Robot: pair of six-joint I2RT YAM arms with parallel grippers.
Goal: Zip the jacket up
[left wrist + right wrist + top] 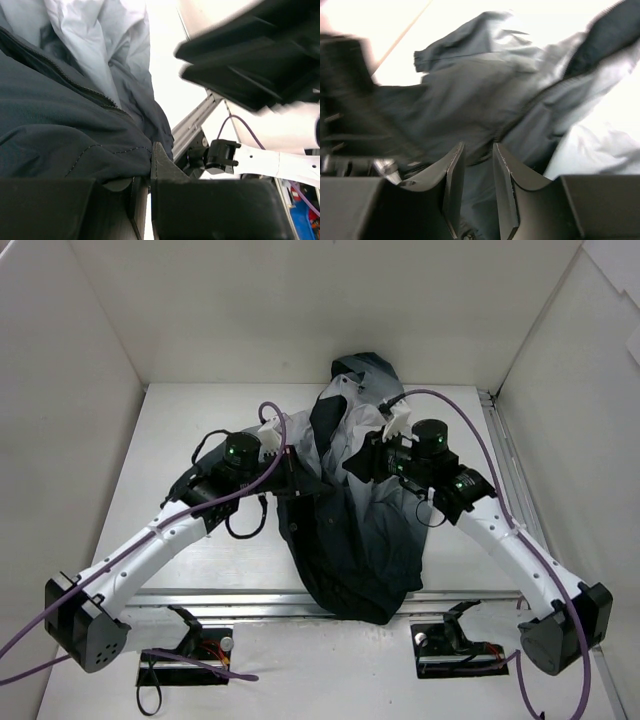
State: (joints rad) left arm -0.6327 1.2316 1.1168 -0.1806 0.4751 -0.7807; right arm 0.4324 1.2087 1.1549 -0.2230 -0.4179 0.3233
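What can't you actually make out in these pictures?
- Zipper slider: no view shows it; the jacket is bunched in the top view, blurred in the right wrist view.
- Right gripper: fabric sits between its fingers, but blur hides whether they pinch it.
- Left gripper: top view, jacket folds cover its fingertips.

jacket (355, 540) on table (200, 430) | left arm (150, 540) left | right arm (510, 540) right

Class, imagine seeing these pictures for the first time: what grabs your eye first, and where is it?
A grey-to-charcoal jacket lies crumpled mid-table, its dark hem spilling over the near metal rail. The left gripper pinches its dark fabric from the left side. The right gripper sits at the zipper, jaws slightly apart.
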